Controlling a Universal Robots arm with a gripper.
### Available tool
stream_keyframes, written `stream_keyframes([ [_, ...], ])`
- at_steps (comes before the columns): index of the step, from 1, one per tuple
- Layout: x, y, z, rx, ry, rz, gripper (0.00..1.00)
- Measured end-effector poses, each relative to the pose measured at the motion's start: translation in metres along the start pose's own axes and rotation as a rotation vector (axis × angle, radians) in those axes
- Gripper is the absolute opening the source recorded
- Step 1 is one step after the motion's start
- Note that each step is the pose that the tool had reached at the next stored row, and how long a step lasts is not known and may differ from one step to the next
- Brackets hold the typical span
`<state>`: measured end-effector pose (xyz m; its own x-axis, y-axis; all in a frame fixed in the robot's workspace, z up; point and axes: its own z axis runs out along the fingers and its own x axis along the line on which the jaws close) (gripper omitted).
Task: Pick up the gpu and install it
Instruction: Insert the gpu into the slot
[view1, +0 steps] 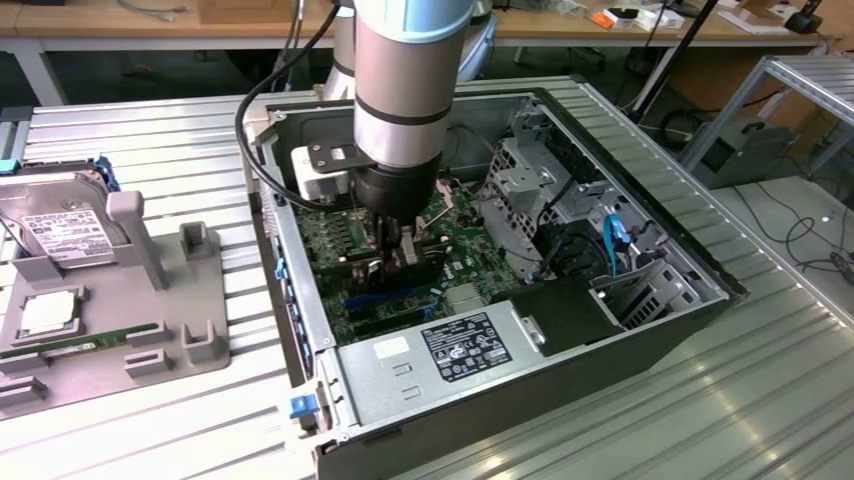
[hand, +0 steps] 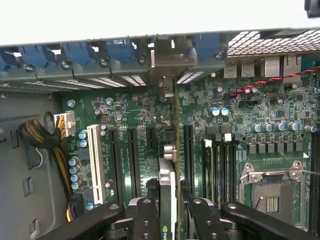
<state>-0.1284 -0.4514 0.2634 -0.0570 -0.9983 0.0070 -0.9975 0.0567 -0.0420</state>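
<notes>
Gpu (hand: 168, 197) stands on edge inside the open case (view1: 694, 270), over the green motherboard (hand: 230, 105), pinched between the claw (hand: 168, 212) fingers (hand: 146, 220), which are partly closed on its two faces. On the bench (view1: 160, 130), at the exterior view's left, a grey holder (view1: 134, 290) carries a hard drive (view1: 60, 225).

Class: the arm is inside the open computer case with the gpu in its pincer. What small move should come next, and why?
Probably a short, straight lowering. The pincer grips the gpu edge-on above the motherboard, inside the case. The card looks roughly in line with the long black slots, but whether it has entered one cannot be told.
</notes>
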Motion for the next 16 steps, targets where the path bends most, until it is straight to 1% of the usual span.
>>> stream_keyframes([
  [9,0.0,0.0003,0.0059,-0.0002,0.0004,0.0,0.27],
  [16,0.0,0.0003,0.0066,0.0,0.0,0.0,0.27],
])
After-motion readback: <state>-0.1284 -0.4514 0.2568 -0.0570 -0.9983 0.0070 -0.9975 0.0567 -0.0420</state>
